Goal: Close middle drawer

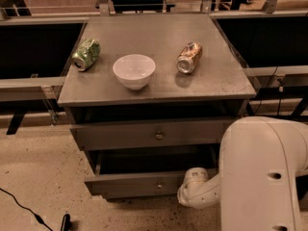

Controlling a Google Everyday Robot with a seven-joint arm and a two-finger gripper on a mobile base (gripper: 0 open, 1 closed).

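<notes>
The middle drawer [144,183] is a grey front with a small round brass knob [159,185]. It stands pulled out from the grey cabinet, with a dark open box behind it. My gripper [187,187] is at the end of the white arm, low at the drawer front's right end and close against it. My white wrist covers the gripper itself. The top drawer front [149,134] with its knob is above. The lowest front shows only as a thin strip under the middle drawer.
On the cabinet top [216,81] lie a green can [86,54] at the left, a white bowl [134,70] in the middle and a brown can [189,57] at the right. My large white arm body [264,172] fills the lower right. A black cable [24,208] lies on the floor at the left.
</notes>
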